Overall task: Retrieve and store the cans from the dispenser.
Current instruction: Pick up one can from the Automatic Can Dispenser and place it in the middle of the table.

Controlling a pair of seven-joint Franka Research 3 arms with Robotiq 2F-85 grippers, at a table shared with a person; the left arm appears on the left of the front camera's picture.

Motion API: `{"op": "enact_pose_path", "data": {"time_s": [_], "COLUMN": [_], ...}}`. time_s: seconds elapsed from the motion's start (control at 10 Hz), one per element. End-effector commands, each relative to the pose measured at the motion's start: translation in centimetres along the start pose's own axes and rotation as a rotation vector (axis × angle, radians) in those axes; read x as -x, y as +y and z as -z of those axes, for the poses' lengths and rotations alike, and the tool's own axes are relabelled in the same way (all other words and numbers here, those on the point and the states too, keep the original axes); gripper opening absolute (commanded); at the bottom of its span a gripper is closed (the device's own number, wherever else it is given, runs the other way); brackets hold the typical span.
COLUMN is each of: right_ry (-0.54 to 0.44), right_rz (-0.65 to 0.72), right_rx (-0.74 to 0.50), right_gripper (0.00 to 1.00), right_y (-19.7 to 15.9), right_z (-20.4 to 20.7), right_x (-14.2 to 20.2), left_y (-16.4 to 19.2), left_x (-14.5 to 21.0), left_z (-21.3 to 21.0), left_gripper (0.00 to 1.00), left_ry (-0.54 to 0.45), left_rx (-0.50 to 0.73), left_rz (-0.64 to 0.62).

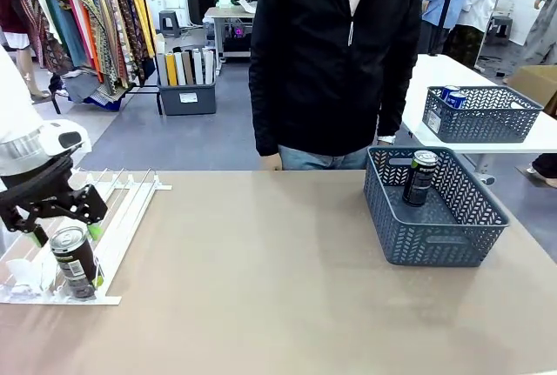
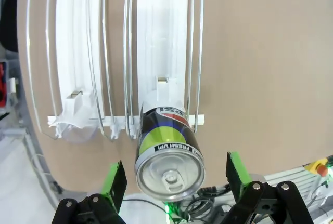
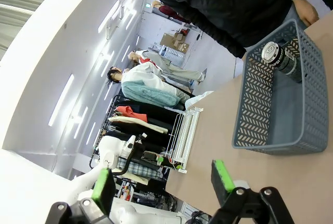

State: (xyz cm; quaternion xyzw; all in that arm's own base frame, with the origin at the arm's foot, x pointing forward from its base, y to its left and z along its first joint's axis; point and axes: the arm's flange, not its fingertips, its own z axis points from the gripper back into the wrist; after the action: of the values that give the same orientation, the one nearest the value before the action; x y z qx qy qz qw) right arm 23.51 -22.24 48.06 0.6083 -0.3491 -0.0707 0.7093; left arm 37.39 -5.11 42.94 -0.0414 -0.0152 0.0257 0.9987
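Left pads (image 2: pixel 235 172) released, empty; dark can (image 2: pixel 167 146) sits between them, long axis pointing at me, dispenser (image 2: pixel 161 37) beyond.

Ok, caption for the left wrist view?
Open left gripper poised over a dark can at the stopper end of the dispenser.

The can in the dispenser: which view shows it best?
Left wrist view: the can sits large and centred, lid and label clear, at the dispenser's end. Front view shows it small, side-on. Right wrist view: too distant to tell.
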Motion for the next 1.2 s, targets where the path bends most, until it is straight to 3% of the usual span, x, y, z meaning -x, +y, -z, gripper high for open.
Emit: {"op": "enact_pose_path", "data": {"time_s": [0.0, 0.6, 0.7, 0.8, 0.9, 1.1], "right_ry": [-0.021, -0.021, -0.021, -0.021, -0.021, -0.021], "right_rz": [-0.011, -0.011, -0.011, -0.011, -0.011, -0.011], "right_rx": [-0.022, -0.022, -0.022, -0.022, -0.022, -0.022], "right_gripper": [1.00, 1.00, 1.00, 1.00, 1.00, 1.00], "right_y": [0.24, 0.24, 0.24, 0.24, 0.24, 0.24], "right_z": [0.19, 0.19, 0.19, 0.19, 0.19, 0.19], "right_x": [-0.29, -0.29, -0.29, -0.29, -0.29, -0.29], "left_y": [0.44, -0.13, -0.10, -0.18, -0.28, -0.23], "left_x": [-0.23, -0.50, -0.48, -0.48, -0.48, -0.40], "left_z": [1.02, 1.87, 1.83, 1.82, 1.89, 1.89], "left_gripper": [1.00, 1.00, 0.71, 0.11, 0.00, 0.00], "left_ry": [0.025, 0.053, 0.042, 0.041, 0.039, 0.039], "left_rx": [0.003, -0.023, -0.033, -0.036, -0.044, -0.055], "left_rz": [-0.017, 0.005, 0.006, 0.009, 0.012, 0.008]}}
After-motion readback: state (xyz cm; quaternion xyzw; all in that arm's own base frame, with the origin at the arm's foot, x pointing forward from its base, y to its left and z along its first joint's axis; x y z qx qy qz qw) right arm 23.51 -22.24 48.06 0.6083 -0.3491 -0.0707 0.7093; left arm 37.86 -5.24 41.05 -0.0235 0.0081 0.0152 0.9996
